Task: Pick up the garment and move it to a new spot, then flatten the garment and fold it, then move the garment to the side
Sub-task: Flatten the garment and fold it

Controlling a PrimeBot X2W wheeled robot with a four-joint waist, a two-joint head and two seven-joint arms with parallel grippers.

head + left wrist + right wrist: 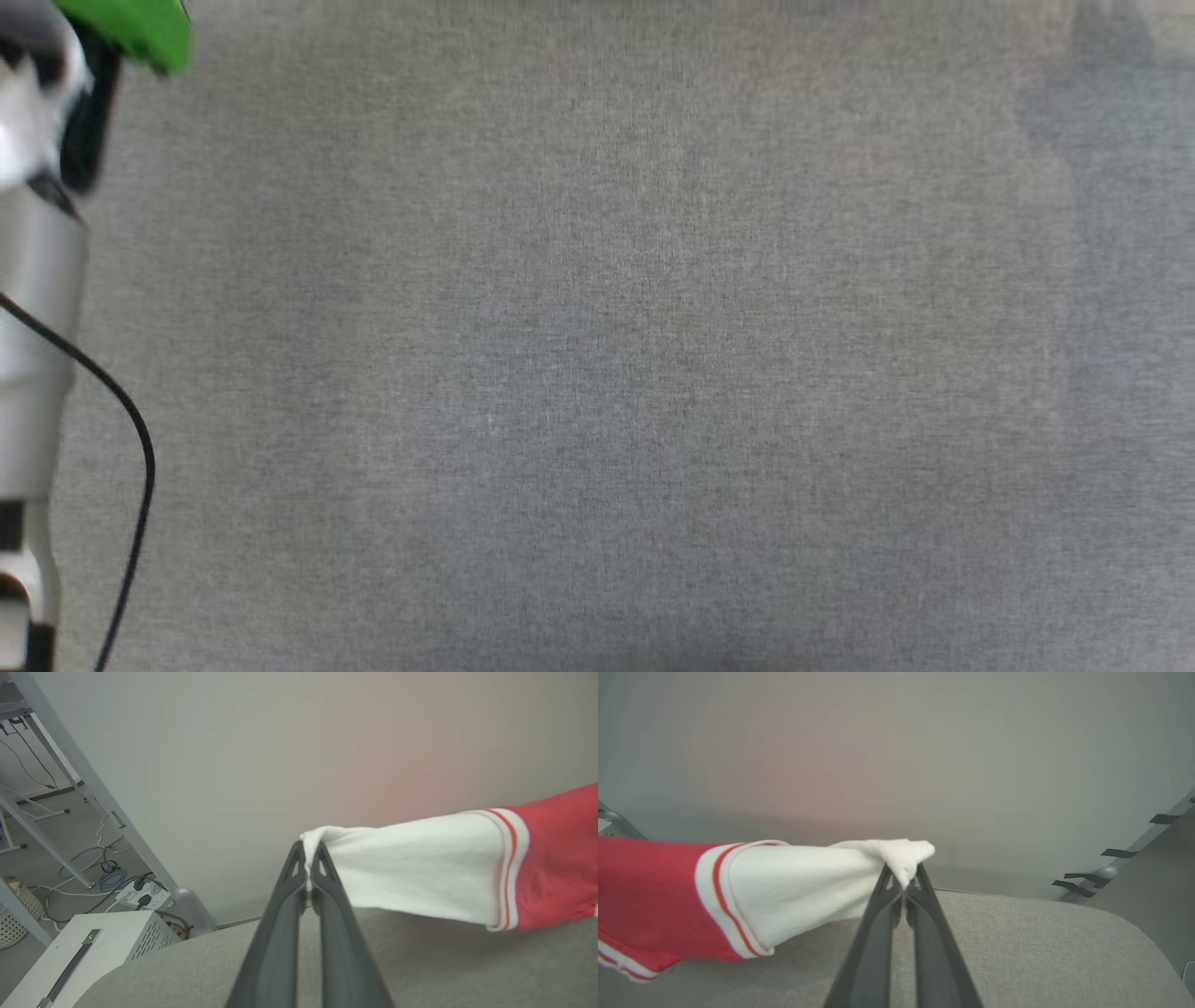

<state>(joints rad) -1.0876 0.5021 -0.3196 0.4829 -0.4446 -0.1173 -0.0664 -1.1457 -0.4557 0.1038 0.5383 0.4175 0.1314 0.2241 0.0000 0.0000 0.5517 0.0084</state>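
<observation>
Stretched taut above the grey table, sleeve tip to sleeve tip: the garment. Long axis along the line of the two sleeves, running roughly level over the table top from one gripper to the other.

Pinched tight in the left gripper, closed down with only a fold of cloth in between: the end of one white sleeve. From that pinch, out over the table toward the right of the left wrist view: sleeve, then striped trim, then red body.

Pinched the same way in the right gripper, jaws narrow on a bunched white cuff: the other sleeve, pointing toward the left of the right wrist view into the red body, above the table.

Both sleeves lifted clear of the table, with soft shadow on the cloth underneath. Lower striped edge of the red body hanging close to the table; touching or not, impossible to tell.

From the head, along the table's left edge: pale left forearm, a black cable looping beside it, and a blurred green part toward the far left.

Past the table's rounded corner, down on the floor: a white box with a handle, a power strip and loose leads. Behind the table: a plain pale wall.
</observation>
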